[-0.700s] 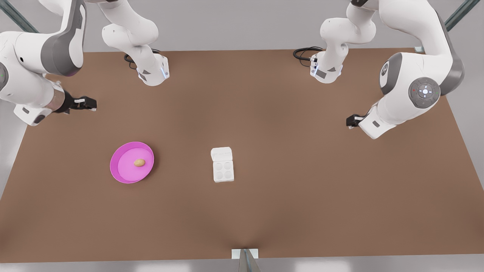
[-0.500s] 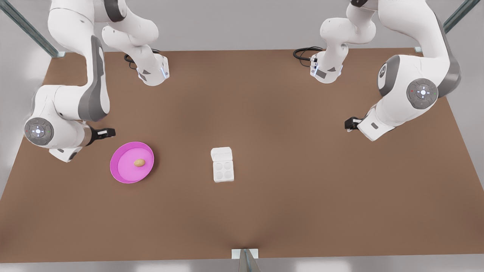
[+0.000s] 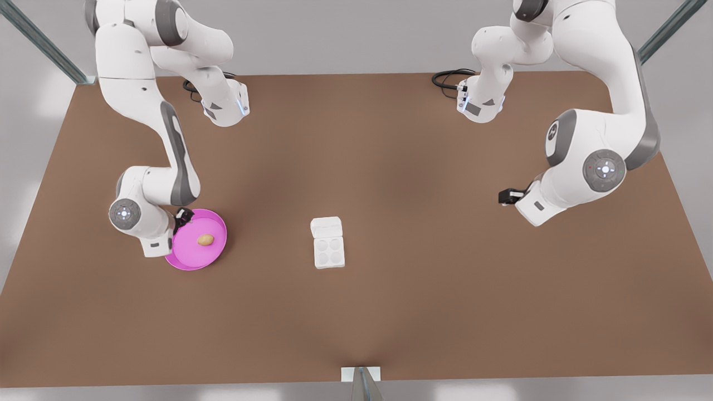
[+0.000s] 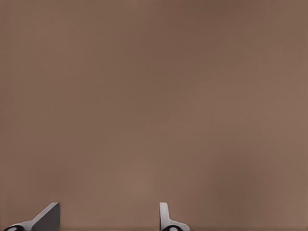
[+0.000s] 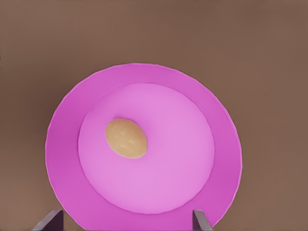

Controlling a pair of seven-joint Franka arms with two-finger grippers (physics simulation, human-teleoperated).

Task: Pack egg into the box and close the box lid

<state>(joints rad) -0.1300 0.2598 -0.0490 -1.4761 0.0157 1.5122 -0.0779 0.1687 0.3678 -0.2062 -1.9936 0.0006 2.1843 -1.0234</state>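
The tan egg (image 3: pixel 205 240) (image 5: pixel 126 138) lies on a round pink plate (image 3: pixel 189 263) (image 5: pixel 61 144) toward the front view's left. My right gripper (image 3: pixel 182 216) (image 5: pixel 126 221) hovers over the plate's far left rim, open, a short way from the egg. The white box (image 3: pixel 328 252) sits mid-table with its four cups bare, and the box lid (image 3: pixel 326 226) is folded back flat on the far side. My left gripper (image 3: pixel 508 196) (image 4: pixel 107 219) hangs open over bare table toward the front view's right, far from the box.
The brown table (image 3: pixel 423 289) spreads wide around plate and box. Both arm bases (image 3: pixel 225 108) (image 3: pixel 480 106) stand at the far edge with black cables beside them. A small metal bracket (image 3: pixel 361 374) sits at the near edge.
The right arm swung from the far left down to the plate's rim. The left arm drifted slightly toward the near side and the box.
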